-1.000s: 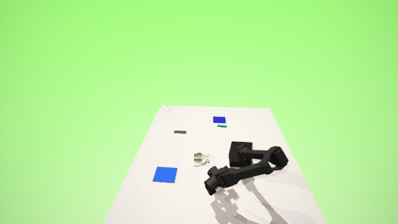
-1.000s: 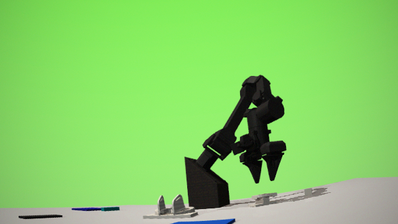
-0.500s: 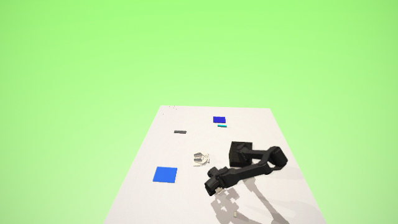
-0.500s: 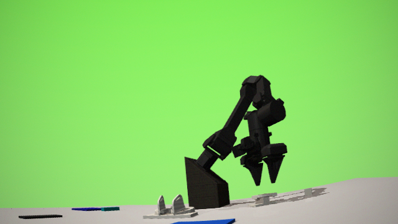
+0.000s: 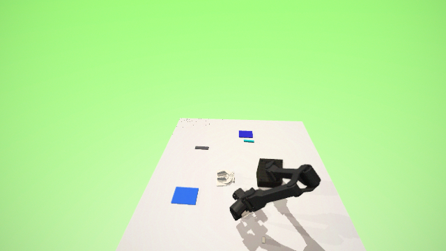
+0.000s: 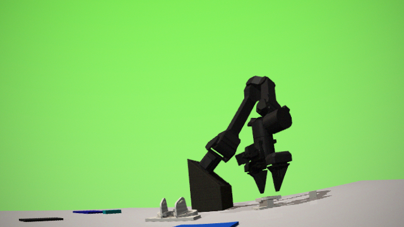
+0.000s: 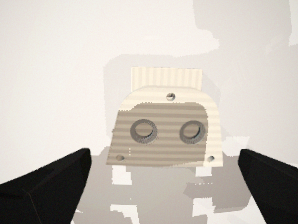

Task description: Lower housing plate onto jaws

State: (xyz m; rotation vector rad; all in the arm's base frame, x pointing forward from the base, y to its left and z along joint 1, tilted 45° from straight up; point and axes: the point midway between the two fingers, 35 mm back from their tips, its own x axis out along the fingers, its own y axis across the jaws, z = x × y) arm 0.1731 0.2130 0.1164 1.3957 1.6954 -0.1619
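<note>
Your hand is wide open, gripping nothing. In the wrist view the plate sits just above centre, its tab at twelve o'clock. It looks light and stiff, its ribbed face perhaps a little slick. Take it by its two side edges, nine and three o'clock, squeezing gently; the slanted sides could let it slip.
</note>
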